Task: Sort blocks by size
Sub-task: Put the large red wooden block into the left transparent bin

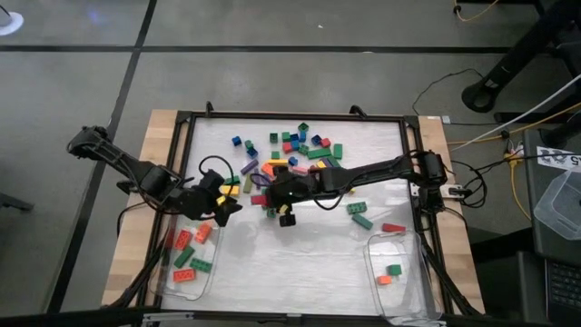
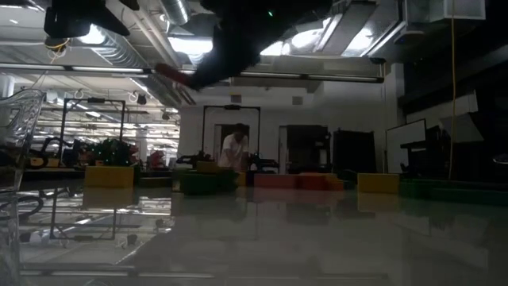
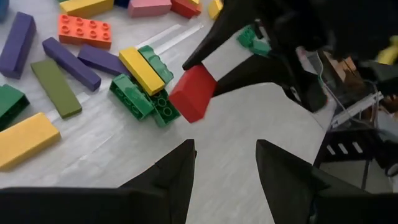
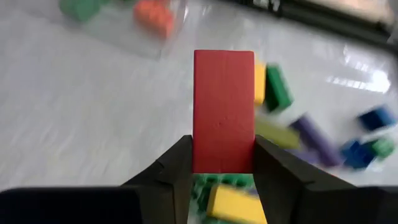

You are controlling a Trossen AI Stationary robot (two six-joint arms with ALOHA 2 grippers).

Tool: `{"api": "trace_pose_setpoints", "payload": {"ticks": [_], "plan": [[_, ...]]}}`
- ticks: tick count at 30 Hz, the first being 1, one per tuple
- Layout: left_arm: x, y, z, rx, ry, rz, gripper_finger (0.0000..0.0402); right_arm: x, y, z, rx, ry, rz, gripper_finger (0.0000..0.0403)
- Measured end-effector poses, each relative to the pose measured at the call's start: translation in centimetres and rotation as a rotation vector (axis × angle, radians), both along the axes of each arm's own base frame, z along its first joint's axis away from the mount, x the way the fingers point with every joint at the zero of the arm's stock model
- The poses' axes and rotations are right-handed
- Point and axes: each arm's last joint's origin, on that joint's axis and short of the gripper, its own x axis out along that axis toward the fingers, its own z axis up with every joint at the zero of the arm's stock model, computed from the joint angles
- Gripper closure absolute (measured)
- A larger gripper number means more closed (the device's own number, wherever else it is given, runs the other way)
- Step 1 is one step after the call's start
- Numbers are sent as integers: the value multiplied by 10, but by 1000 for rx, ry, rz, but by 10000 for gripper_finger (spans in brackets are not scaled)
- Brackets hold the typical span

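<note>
Many coloured blocks (image 1: 290, 150) lie scattered on the white mat, mostly at the far centre. My right gripper (image 1: 265, 196) reaches in from the table's right and is shut on a long red block (image 4: 224, 109), also seen in the left wrist view as the red block (image 3: 194, 93) above green and yellow blocks (image 3: 146, 84). My left gripper (image 3: 225, 162) stands open just left of it, over bare mat, with nothing between its fingers; in the high view the left gripper (image 1: 227, 200) is beside the left tub (image 1: 172, 272). My right gripper pinches the red block's two long sides (image 4: 198, 155) between its two fingers (image 4: 174, 168), near one end. The fingers lie at an angle to the block, which sticks out ahead of them. They slant down from the table's right. The block is lifted clear of the mat, its free end (image 3: 186, 106) tilted slightly up.
A clear tub at the near left holds red, orange and green blocks (image 1: 186, 256). A second clear tub (image 1: 419, 295) at the near right holds a green block and an orange one (image 1: 390, 274). Loose green blocks (image 1: 359, 213) and a red one (image 1: 393, 227) lie right of centre. A black frame (image 1: 300, 118) rims the mat.
</note>
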Motion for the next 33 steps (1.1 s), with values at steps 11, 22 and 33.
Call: {"api": "trace_pose_setpoints", "payload": {"ticks": [11, 22, 33], "plan": [[4, 8, 0, -28, -12, 63, 244, 8, 1, 14, -29, -160, 29, 252], [6, 14, 1, -27, -15, 94, 245, 12, 1, 20, -66, -232, 54, 256], [8, 18, 2, -19, -21, 109, 305, 13, 1, 24, -92, -271, 59, 258]]}}
